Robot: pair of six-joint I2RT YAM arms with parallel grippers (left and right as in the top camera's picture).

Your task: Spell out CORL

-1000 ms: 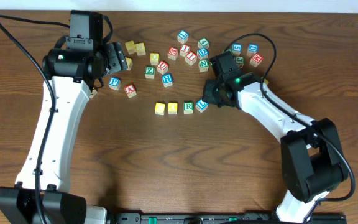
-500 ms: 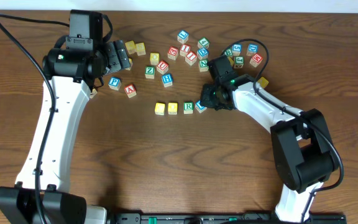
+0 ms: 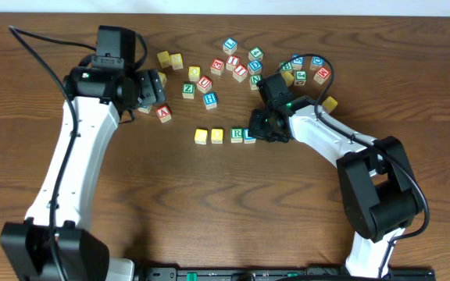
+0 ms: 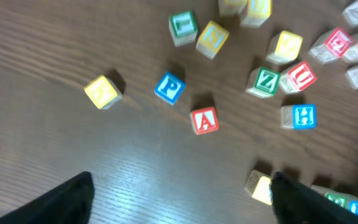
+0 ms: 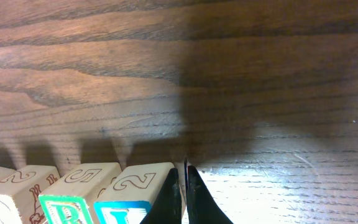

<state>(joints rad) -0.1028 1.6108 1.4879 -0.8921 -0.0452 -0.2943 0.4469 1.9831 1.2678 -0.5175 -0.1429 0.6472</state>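
Four cubes lie in a row mid-table: two yellow-topped cubes (image 3: 201,136) (image 3: 217,135), the green-framed R cube (image 3: 237,134) and the blue-framed L cube (image 3: 249,135). In the right wrist view the R cube (image 5: 67,202) and the L cube (image 5: 126,196) touch side by side. My right gripper (image 5: 183,199) is shut and empty, its fingertips pressed against the L cube's right side; it also shows overhead (image 3: 261,129). My left gripper (image 4: 179,199) is open and empty, up at the left overhead (image 3: 157,84), above loose cubes.
Loose cubes lie scattered at the back: a blue H cube (image 3: 210,99), a green N cube (image 3: 255,80), a red A cube (image 3: 163,113), a green Z cube (image 3: 188,90). In the left wrist view a blue P cube (image 4: 169,88) and a yellow cube (image 4: 102,91) lie apart.
My right gripper moved left and pushed the L cube from a tilted spot into line against the R cube. My left arm moved lower, over the P cube.
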